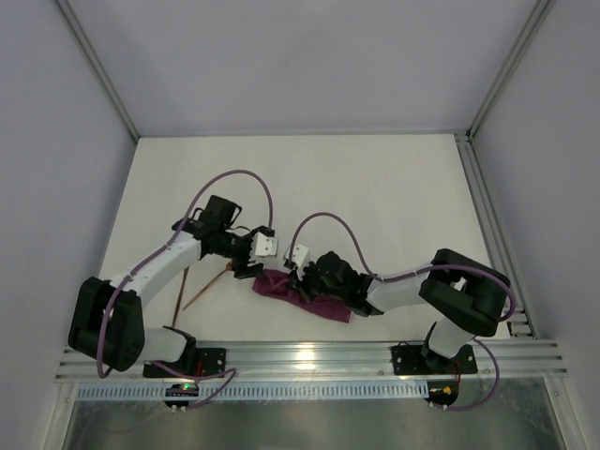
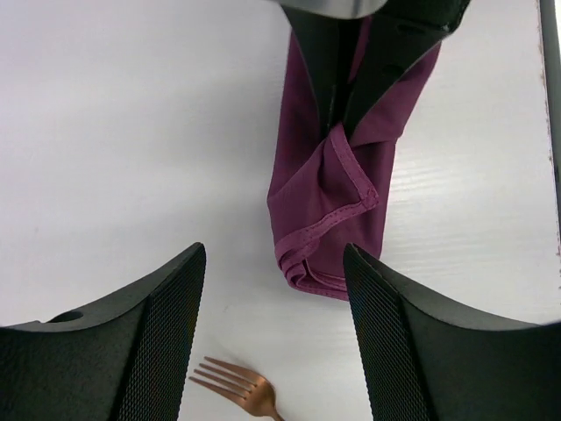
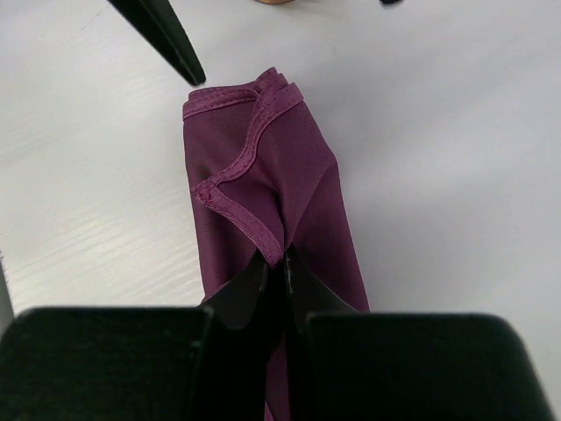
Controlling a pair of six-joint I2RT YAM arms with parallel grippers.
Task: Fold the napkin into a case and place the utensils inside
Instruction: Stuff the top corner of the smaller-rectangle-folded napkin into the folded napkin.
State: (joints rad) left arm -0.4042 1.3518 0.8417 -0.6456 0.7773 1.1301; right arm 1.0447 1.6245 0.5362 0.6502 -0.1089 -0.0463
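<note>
The plum-purple napkin [image 1: 309, 298] lies folded into a narrow oblong case [image 2: 329, 202] on the table between the two arms. My right gripper [image 3: 286, 260] is shut on a hemmed upper layer of the napkin [image 3: 263, 184] and pinches it up. Its black fingers [image 2: 346, 83] show at the top of the left wrist view. My left gripper [image 2: 273, 254] stands open just short of the case's near end, with nothing between its fingers. A copper fork [image 2: 241, 386] lies under the left gripper, tines pointing back and to the right. From above, two slim copper utensils [image 1: 208, 289] lie left of the napkin.
A second copper piece [image 1: 178, 294] lies beside the left arm's forearm. A metal rail [image 1: 309, 354] runs along the table's near edge. Frame posts stand at the back corners, and another rail [image 1: 483, 220] runs down the right side.
</note>
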